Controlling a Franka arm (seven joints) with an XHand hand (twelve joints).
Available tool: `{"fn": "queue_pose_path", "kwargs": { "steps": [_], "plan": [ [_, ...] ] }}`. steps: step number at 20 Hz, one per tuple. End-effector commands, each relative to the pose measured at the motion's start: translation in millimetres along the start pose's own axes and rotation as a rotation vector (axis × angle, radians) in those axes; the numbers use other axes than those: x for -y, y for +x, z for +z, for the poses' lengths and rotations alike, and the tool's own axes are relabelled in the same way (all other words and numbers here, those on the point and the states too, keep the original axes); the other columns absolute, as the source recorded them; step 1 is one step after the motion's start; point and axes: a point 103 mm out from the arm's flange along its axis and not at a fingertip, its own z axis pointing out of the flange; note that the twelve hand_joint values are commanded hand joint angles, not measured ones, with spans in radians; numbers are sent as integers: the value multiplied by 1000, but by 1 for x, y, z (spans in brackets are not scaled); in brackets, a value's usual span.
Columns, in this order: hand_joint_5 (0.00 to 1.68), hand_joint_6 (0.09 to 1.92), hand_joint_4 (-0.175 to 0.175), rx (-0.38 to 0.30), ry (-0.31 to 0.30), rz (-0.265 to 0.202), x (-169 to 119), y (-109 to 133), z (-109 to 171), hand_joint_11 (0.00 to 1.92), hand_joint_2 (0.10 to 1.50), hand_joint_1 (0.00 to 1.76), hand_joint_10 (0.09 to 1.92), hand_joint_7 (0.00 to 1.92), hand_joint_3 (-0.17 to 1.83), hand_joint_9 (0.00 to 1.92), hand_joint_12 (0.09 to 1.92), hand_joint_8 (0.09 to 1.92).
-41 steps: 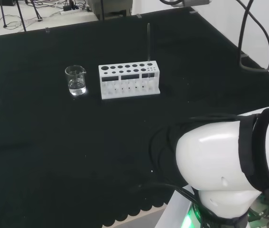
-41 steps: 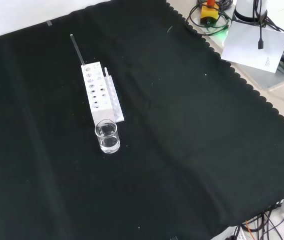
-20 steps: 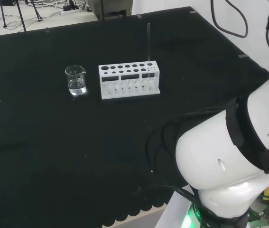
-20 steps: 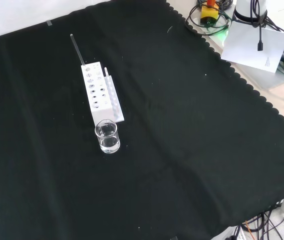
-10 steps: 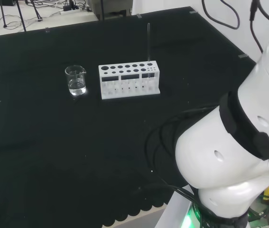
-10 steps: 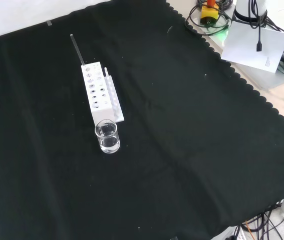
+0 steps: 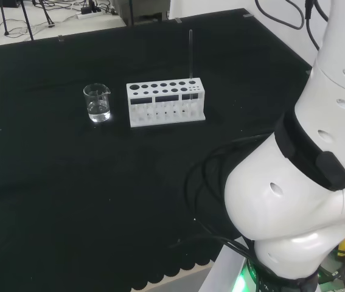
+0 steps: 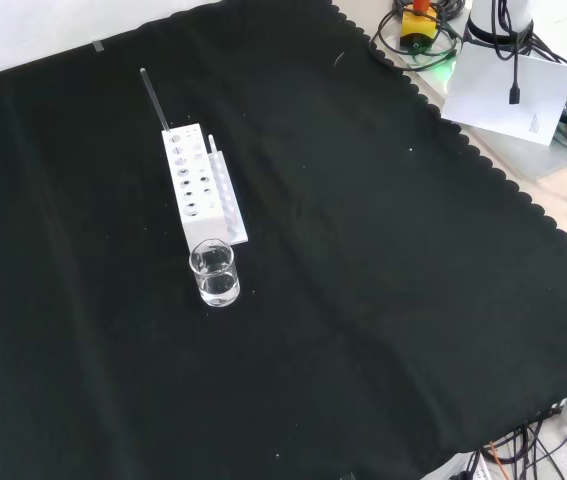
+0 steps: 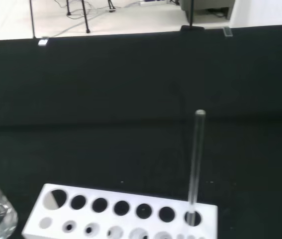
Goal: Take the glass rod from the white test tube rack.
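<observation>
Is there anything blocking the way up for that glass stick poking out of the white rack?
Nothing visible does. The glass rod stands upright in an end hole of the white rack, with open space above it. The beaker stands apart, off the rack's other end.

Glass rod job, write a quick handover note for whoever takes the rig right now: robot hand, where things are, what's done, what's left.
Robot hand: I cannot tell whether it is open or shut.
Glass rod: stands upright in an end hole of the white test tube rack, at the rack's right end in the head view and its far end in the front view.
Small glass beaker: on the black cloth just off the rack's other end, apart from it, with a little clear liquid.
Done: nothing on the rod; it sits untouched in the rack.
Left: bring the hand to the rod, grasp it above the rack, lift it straight out.
</observation>
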Motion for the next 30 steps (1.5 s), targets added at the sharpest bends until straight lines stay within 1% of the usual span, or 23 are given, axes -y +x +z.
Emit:
{"fn": "queue_pose_path", "kwargs": {
  "steps": [1,3,6,11,17,23,28,30],
  "plan": [
    [71,87,-137,-4,23,-18,-26,-18,18,0,839,550,889,0,570,44,1434,745],
    [73,87,-138,1,46,-12,-30,-19,27,0,840,549,891,0,569,48,1434,756],
    [76,87,-138,-2,61,-23,-35,-16,39,0,841,548,893,0,568,52,1436,771],
    [79,87,-138,-18,62,-18,-45,-18,46,0,844,547,897,0,568,62,1438,780],
    [81,87,-138,-14,72,-19,-53,-19,60,0,849,546,905,0,566,82,1458,797],
    [87,87,-139,-13,98,-19,-58,-19,82,74,851,547,925,0,564,173,1477,844],
    [96,87,-140,-14,117,-13,-58,-24,101,146,853,551,936,32,565,260,1474,876],
    [99,87,-140,5,125,-10,-60,-26,108,153,854,552,938,49,566,276,1472,883]
  ]
}}
